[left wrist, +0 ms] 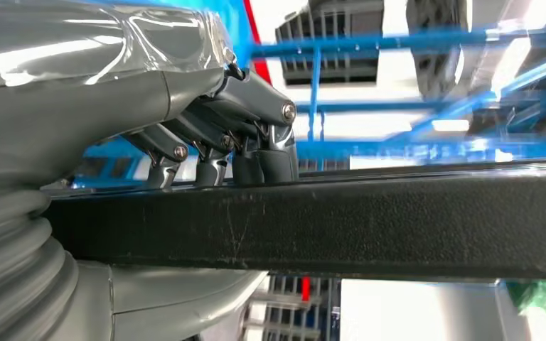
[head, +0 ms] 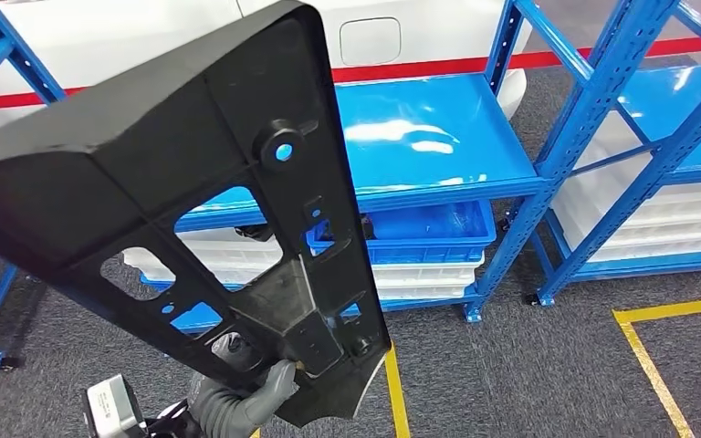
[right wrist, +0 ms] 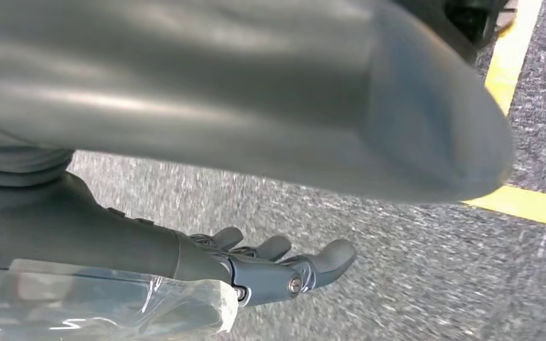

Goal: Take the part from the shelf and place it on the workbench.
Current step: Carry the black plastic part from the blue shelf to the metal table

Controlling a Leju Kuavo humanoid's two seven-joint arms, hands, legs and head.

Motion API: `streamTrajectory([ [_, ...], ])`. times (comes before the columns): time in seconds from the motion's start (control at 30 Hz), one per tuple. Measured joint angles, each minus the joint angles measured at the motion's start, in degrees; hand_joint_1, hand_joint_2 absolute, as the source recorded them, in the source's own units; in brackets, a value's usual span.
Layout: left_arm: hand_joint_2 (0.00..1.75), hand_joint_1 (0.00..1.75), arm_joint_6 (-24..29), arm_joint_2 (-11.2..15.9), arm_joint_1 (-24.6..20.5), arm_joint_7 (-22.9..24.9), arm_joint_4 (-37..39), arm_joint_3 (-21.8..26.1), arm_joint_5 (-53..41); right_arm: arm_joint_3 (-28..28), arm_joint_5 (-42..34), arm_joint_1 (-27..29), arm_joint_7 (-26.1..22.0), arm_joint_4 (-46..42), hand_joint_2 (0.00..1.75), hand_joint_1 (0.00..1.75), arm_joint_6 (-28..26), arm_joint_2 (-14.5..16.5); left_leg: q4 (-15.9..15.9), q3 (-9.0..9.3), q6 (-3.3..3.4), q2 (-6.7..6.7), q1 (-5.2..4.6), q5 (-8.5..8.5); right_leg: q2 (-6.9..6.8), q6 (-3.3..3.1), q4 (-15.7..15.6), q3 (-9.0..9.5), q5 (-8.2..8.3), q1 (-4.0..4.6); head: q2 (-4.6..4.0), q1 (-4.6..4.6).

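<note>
The left hand holds the part, a big flat black plastic piece with holes in it. Its grey thumb presses on the near face of the part's low end. In the left wrist view the dark fingers curl over the part's thin black edge from the other side, so the part is squeezed between thumb and fingers. The part stands tilted up in the air, in front of the blue shelf, and touches nothing but the hand. Its wide end leans up and away from the hand.

The right hand hangs over the grey carpet floor. Its fingers are a little bent and spread apart, and they hold nothing. A yellow line on the floor runs just past the fingertips.

The top board of the blue shelf is shiny. Below that board sit a blue bin and white trays. Another blue shelf stands beside the first one, with white trays on it. Yellow floor lines lie near the foot of the first shelf
</note>
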Motion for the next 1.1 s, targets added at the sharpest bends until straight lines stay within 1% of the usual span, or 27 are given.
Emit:
streamTrajectory([
  [0.07,1.75,1.75,-0.5,-0.5,-0.9,-0.2,0.8,-0.3,0.4,-0.5,-0.4,0.0,-0.1,0.1,0.00,0.00,0.2,-0.3,8.0,-2.79,-0.57,0.01,0.30,-4.50,-0.02,-0.34,0.0,-0.74,0.56,0.10,0.00,-0.10],
  [0.1,1.75,1.75,-0.7,-0.7,-1.2,-0.3,1.2,-0.5,0.6,-0.7,-0.5,0.0,-0.2,0.1,0.00,0.00,0.4,-0.5,11.3,-3.77,-0.71,0.01,0.38,-5.91,-0.02,-0.38,0.0,-1.08,0.83,0.16,0.00,-0.10],
  [0.13,1.75,1.75,-0.8,-0.9,-1.3,-0.5,1.6,-0.6,0.8,-0.9,-0.5,0.0,-0.2,0.2,0.00,0.00,0.5,-0.6,12.6,-3.76,-0.73,0.01,0.41,-6.21,0.00,-0.38,0.1,-1.40,1.09,0.20,0.00,-0.10],
  [0.17,1.75,1.75,-0.9,-1.0,-1.5,-0.6,2.0,-0.8,0.9,-1.0,-0.4,0.1,-0.2,0.2,0.00,0.00,0.5,-0.8,11.3,-2.59,-0.65,0.01,0.41,-5.46,0.06,-0.35,0.1,-1.67,1.35,0.22,0.00,-0.10],
  [0.2,1.75,1.75,-0.9,-1.2,-1.6,-0.7,2.4,-0.9,1.0,-1.1,-0.3,0.1,-0.2,0.2,0.00,0.00,0.6,-0.9,7.6,-0.24,-0.46,0.01,0.40,-3.80,0.12,-0.27,0.1,-1.87,1.57,0.24,0.00,-0.10],
  [0.27,1.75,1.75,-1.1,-1.5,-2.2,-0.9,2.9,-1.2,1.0,-1.3,0.0,0.0,-0.2,0.2,0.00,0.00,0.6,-1.0,-1.7,4.97,0.24,-0.05,0.14,-0.82,0.22,0.06,0.1,-2.20,1.98,0.31,0.00,-0.10],
  [0.3,1.75,1.75,-1.1,-1.6,-2.4,-1.0,3.1,-1.3,1.0,-1.4,0.2,0.0,-0.2,0.2,0.00,0.00,0.6,-1.0,-4.7,6.48,0.58,-0.10,-0.07,-0.04,0.22,0.33,0.1,-2.41,2.21,0.32,0.00,-0.09],
  [0.33,1.75,1.75,-1.2,-1.7,-2.5,-1.0,3.2,-1.4,1.0,-1.5,0.2,0.0,-0.3,0.2,0.00,0.00,0.6,-1.0,-6.0,6.98,0.87,-0.14,-0.29,0.16,0.19,0.62,0.1,-2.64,2.45,0.31,0.00,-0.09],
  [0.37,1.75,1.75,-1.2,-1.8,-2.6,-1.0,3.4,-1.4,1.0,-1.5,0.3,0.0,-0.4,0.2,0.00,0.00,0.6,-1.0,-6.2,6.87,1.09,-0.17,-0.48,0.28,0.16,0.94,0.1,-2.86,2.73,0.31,0.00,-0.08],
  [0.4,1.75,1.75,-1.2,-1.9,-2.6,-1.0,3.6,-1.5,1.0,-1.5,0.4,0.0,-0.5,0.2,0.00,0.00,0.6,-1.0,-6.3,6.61,1.40,-0.17,-0.45,0.63,0.18,1.29,0.0,-2.99,3.03,0.32,0.00,-0.08],
  [0.43,1.75,1.75,-1.2,-1.9,-2.6,-1.0,3.7,-1.6,1.0,-1.5,0.4,0.1,-0.6,0.2,0.00,0.00,0.6,-1.1,-6.5,6.47,1.72,-0.09,-0.34,1.05,0.20,1.59,0.2,-3.20,2.86,0.33,0.00,-0.08],
  [0.47,1.75,1.75,-1.3,-2.0,-2.7,-1.0,3.8,-1.7,1.0,-1.5,0.5,0.1,-0.6,0.2,0.00,0.00,0.6,-1.1,-6.7,6.31,2.10,0.01,-0.16,1.53,0.22,1.86,1.0,-3.65,1.99,0.39,0.00,-0.03],
  [0.5,1.75,1.75,-1.3,-2.1,-2.8,-1.1,3.9,-1.7,1.0,-1.6,0.6,0.1,-0.7,0.2,0.00,0.00,0.6,-1.1,-7.0,6.08,2.46,0.12,0.02,2.03,0.24,2.10,3.1,-4.54,0.29,0.44,0.00,0.06],
  [0.57,1.75,1.75,-1.3,-2.3,-2.8,-1.1,4.0,-1.8,1.0,-1.6,0.6,0.1,-0.6,0.2,0.00,0.00,0.6,-1.1,-7.1,5.36,2.80,0.26,0.08,2.71,0.20,2.42,10.8,-7.47,-4.57,0.33,0.00,0.24],
  [0.6,1.75,1.75,-1.3,-2.3,-2.8,-1.1,4.1,-1.9,1.0,-1.6,0.6,0.2,-0.5,0.2,0.00,0.00,0.6,-1.2,-7.0,4.94,2.82,0.29,0.05,2.97,0.19,2.58,14.7,-8.78,-6.38,0.25,0.00,0.27],
  [0.63,1.75,1.75,-1.3,-2.3,-2.8,-1.1,4.2,-1.9,1.0,-1.6,0.6,0.2,-0.4,0.2,0.00,0.00,0.6,-1.2,-6.9,4.55,2.76,0.32,0.05,3.19,0.19,2.70,17.0,-9.35,-7.18,0.16,0.00,0.27],
  [0.67,1.75,1.75,-1.3,-2.3,-2.8,-1.2,4.3,-2.0,1.0,-1.6,0.6,0.2,-0.4,0.2,0.00,0.00,0.6,-1.2,-6.7,4.19,2.66,0.33,0.10,3.37,0.19,2.81,16.9,-8.71,-6.81,0.06,0.00,0.28],
  [0.7,1.75,1.75,-1.2,-2.3,-2.8,-1.2,4.4,-2.1,1.0,-1.6,0.6,0.3,-0.4,0.2,0.00,0.00,0.6,-1.2,-6.4,3.86,2.54,0.32,0.20,3.48,0.18,2.92,14.4,-6.88,-5.46,-0.08,0.00,0.29],
  [0.73,1.75,1.75,-1.2,-2.3,-2.9,-1.3,4.5,-2.1,1.0,-1.6,0.6,0.2,-0.4,0.2,0.00,0.00,0.6,-1.2,-6.1,3.55,2.42,0.30,0.28,3.53,0.17,3.05,10.2,-4.23,-3.65,-0.27,0.00,0.31],
  [0.77,1.75,1.75,-1.2,-2.4,-2.9,-1.3,4.5,-2.2,1.0,-1.6,0.6,0.2,-0.5,0.2,0.00,0.00,0.6,-1.2,-5.6,3.13,2.22,0.27,0.22,3.53,0.22,3.18,5.9,-1.71,-2.33,-0.39,0.00,0.33],
  [0.8,1.75,1.75,-1.2,-2.4,-2.9,-1.4,4.6,-2.3,1.0,-1.6,0.6,0.1,-0.6,0.2,0.00,0.00,0.6,-1.2,-5.1,2.67,1.98,0.24,0.13,3.57,0.30,3.06,2.7,-0.08,-1.41,-0.48,0.00,0.33],
  [0.83,1.75,1.75,-1.2,-2.4,-3.0,-1.4,4.7,-2.3,1.0,-1.6,0.6,0.1,-0.6,0.2,0.00,0.00,0.6,-1.2,-4.7,2.21,1.68,0.21,0.00,3.66,0.39,2.87,1.0,0.59,-1.06,-0.49,0.00,0.33],
  [0.93,1.75,1.75,-1.2,-2.5,-3.0,-1.4,4.8,-2.4,1.1,-1.7,0.6,0.3,-0.3,0.2,0.00,0.00,0.6,-1.2,-4.2,1.36,0.69,0.16,0.07,4.01,0.45,1.68,0.9,-0.18,-0.54,-0.28,0.00,0.31],
  [0.97,1.75,1.75,-1.2,-2.5,-3.0,-1.4,4.8,-2.5,1.1,-1.8,0.5,0.3,-0.1,0.2,0.00,0.00,0.7,-1.2,-3.6,0.96,0.38,0.15,0.19,3.31,0.41,1.21,0.9,-0.44,-0.23,-0.30,0.00,0.30],
  [1.0,1.75,1.75,-1.2,-2.5,-3.0,-1.4,4.8,-2.5,1.1,-1.8,0.5,0.3,0.0,0.2,0.00,0.00,0.7,-1.2,-1.7,0.19,0.10,0.12,0.32,1.78,0.36,0.72,0.8,-0.75,0.12,-0.39,0.00,0.26],
  [1.03,1.75,1.75,-1.2,-2.5,-3.0,-1.4,4.9,-2.5,1.1,-1.8,0.4,0.2,0.2,0.2,0.00,0.00,0.8,-1.3,1.4,-1.02,-0.19,0.10,0.45,-0.49,0.31,0.36,0.8,-1.11,0.44,-0.46,0.00,0.24],
  [1.1,1.75,1.75,-1.2,-2.5,-3.0,-1.4,5.1,-2.5,1.2,-1.9,0.3,0.2,0.3,0.2,0.00,0.00,0.8,-1.3,9.7,-3.87,-0.65,0.09,0.56,-5.15,0.22,0.02,0.8,-1.90,1.04,-0.38,0.00,0.19],
])
